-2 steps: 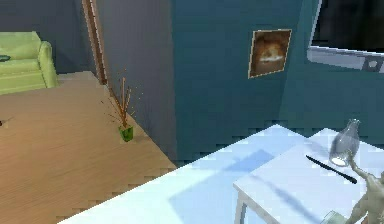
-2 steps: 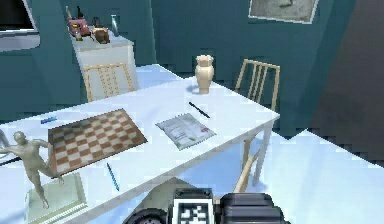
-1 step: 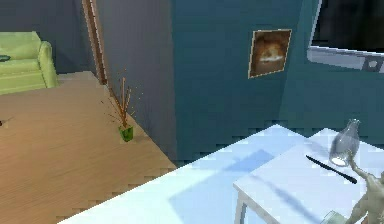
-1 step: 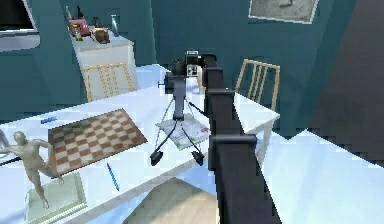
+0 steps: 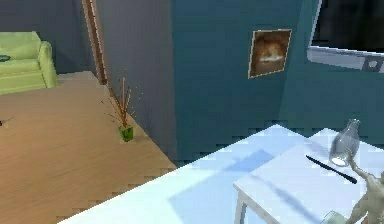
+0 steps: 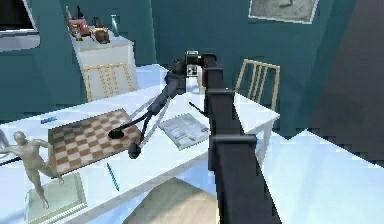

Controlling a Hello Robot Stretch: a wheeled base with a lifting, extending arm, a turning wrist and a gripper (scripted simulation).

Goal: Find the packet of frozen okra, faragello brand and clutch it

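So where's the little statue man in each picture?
Forward view: the statue stands in the bottom right corner, on the white table.
Arm side view: the statue stands at the lower left, beside the chessboard.
Shared landmark: the white table under it.

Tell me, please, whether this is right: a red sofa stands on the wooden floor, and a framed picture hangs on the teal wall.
Not quite: the sofa is green, not red, as the forward view shows. The rest holds: it stands on the wooden floor, and a framed picture hangs on the teal wall.
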